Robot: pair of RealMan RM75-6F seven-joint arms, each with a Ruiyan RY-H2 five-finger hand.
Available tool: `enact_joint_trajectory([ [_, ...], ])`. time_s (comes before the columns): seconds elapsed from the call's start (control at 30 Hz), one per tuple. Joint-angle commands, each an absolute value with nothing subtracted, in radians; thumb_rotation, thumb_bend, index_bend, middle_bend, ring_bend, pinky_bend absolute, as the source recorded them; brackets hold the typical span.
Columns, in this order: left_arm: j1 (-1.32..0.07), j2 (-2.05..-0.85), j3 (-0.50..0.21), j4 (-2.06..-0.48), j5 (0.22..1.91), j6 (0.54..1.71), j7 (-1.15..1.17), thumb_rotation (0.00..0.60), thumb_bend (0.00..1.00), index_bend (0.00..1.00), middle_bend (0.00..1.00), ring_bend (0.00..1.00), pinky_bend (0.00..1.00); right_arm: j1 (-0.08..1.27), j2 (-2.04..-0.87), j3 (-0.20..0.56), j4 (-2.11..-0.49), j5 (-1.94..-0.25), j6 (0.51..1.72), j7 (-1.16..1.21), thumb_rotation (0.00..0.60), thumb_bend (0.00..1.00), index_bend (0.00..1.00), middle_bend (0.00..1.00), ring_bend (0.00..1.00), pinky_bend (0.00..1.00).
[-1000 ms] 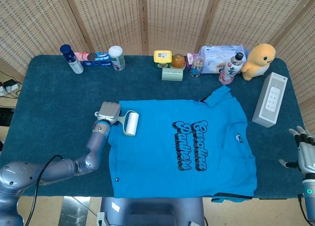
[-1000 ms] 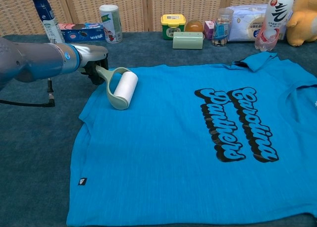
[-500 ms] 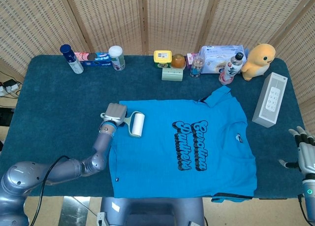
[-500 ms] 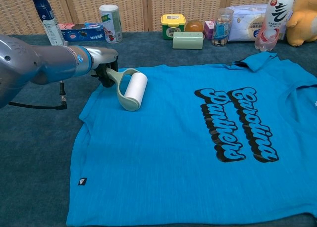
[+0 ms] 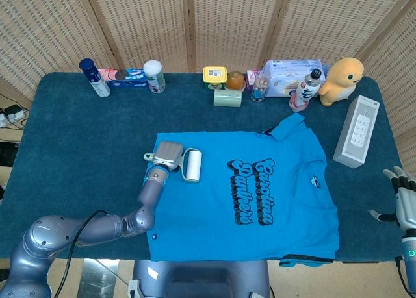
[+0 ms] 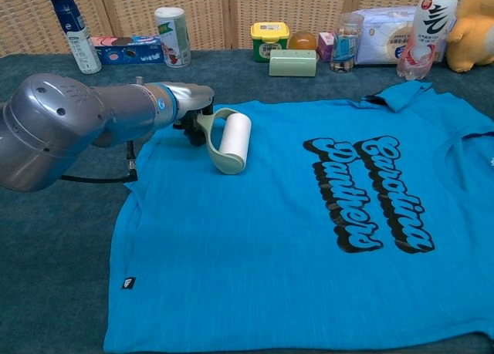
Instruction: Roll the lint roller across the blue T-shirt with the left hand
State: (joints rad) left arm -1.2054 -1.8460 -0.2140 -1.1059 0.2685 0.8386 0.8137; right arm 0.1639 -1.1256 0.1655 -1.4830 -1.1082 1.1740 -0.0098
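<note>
The blue T-shirt lies flat on the dark blue table, with black lettering across its chest. My left hand grips the pale green handle of the lint roller. The roller's white drum rests on the shirt's upper left part, near the bottom hem. My right hand hangs beyond the table's right edge in the head view, fingers apart and holding nothing.
Along the back edge stand bottles, a canister, small boxes, a wipes pack, a drink bottle and an orange plush toy. A white-grey box lies right of the shirt.
My left hand has pushed the lint roller rightward, from the shirt's left edge further onto the fabric. The right hand has stayed put.
</note>
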Motion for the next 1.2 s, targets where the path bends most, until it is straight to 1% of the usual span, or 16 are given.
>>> enact_joint_trajectory([
  [0.03, -1.215, -1.854, -0.225, -1.106, 0.265, 0.843, 0.825, 0.600, 0.76, 0.92, 0.86, 0.85, 1.00, 0.163, -1.124, 0.165, -1.484, -1.108, 1.174, -0.008, 0.600, 0.10, 0.13, 0.04, 0.01, 0.00],
  [0.23, -1.229, -1.859, -0.254, -1.116, 0.262, 0.859, 0.838, 0.600, 0.76, 0.92, 0.86, 0.85, 1.00, 0.164, -1.122, 0.163, -1.483, -1.110, 1.170, -0.004, 0.600, 0.10, 0.13, 0.04, 0.01, 0.00],
  [0.5, -1.256, -1.865, -0.292, -1.114, 0.240, 0.837, 0.849, 0.600, 0.76, 0.92, 0.86, 0.85, 1.00, 0.166, -1.124, 0.162, -1.482, -1.109, 1.169, -0.005, 0.600, 0.10, 0.13, 0.04, 0.01, 0.00],
  [0.73, -1.323, -1.897, -0.336, -1.076, 0.215, 0.823, 0.882, 0.600, 0.76, 0.92, 0.86, 0.85, 1.00, 0.168, -1.125, 0.160, -1.481, -1.108, 1.162, -0.006, 0.600, 0.10, 0.13, 0.04, 0.01, 0.00],
  [0.8, -1.366, -1.924, -0.368, -1.040, 0.189, 0.796, 0.893, 0.600, 0.76, 0.92, 0.86, 0.85, 1.00, 0.169, -1.124, 0.160, -1.478, -1.105, 1.157, -0.001, 0.600, 0.10, 0.13, 0.04, 0.01, 0.00],
  [0.9, -1.416, -1.964, -0.387, -0.972, 0.144, 0.763, 0.924, 0.600, 0.76, 0.92, 0.86, 0.85, 1.00, 0.171, -1.123, 0.160, -1.473, -1.102, 1.148, 0.005, 0.600, 0.10, 0.13, 0.04, 0.01, 0.00],
  [1.03, -1.459, -2.005, -0.399, -0.905, 0.111, 0.739, 0.951, 0.600, 0.76, 0.92, 0.86, 0.85, 1.00, 0.173, -1.121, 0.161, -1.470, -1.099, 1.141, 0.012, 0.600, 0.10, 0.13, 0.04, 0.01, 0.00],
  [1.2, -1.506, -2.073, -0.399, -0.781, 0.062, 0.688, 1.003, 0.600, 0.76, 0.92, 0.86, 0.85, 1.00, 0.172, -1.116, 0.160, -1.475, -1.104, 1.140, 0.021, 0.600, 0.10, 0.13, 0.04, 0.01, 0.00],
])
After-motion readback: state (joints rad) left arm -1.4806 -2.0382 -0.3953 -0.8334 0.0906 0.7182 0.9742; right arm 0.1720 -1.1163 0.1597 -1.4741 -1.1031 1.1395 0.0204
